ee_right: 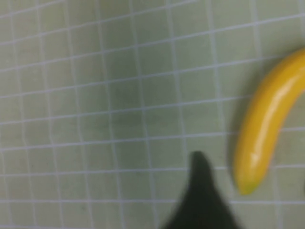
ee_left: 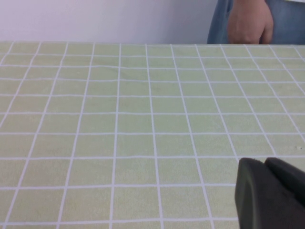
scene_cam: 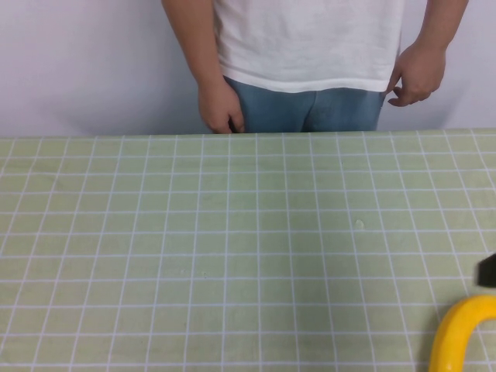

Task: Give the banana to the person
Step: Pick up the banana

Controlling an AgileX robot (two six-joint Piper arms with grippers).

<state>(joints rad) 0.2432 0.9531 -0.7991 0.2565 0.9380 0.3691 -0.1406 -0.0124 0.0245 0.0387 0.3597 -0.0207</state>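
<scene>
The bright yellow banana (scene_cam: 459, 332) lies on the green checked table near the front right corner; it also shows in the right wrist view (ee_right: 267, 119). My right gripper (ee_right: 252, 191) is open and hovers over the banana's end, which lies between one dark finger (ee_right: 202, 195) and the view's edge. Only a black bit of this gripper (scene_cam: 487, 271) shows at the right edge of the high view. My left gripper (ee_left: 267, 191) is shut and empty, low over the table. The person (scene_cam: 310, 54), in a white T-shirt and blue jeans, stands behind the far edge with both hands down.
The table (scene_cam: 232, 248) is covered with a pale green cloth with a white grid. Its far edge (scene_cam: 248, 133) runs right in front of the person. A white wall stands behind.
</scene>
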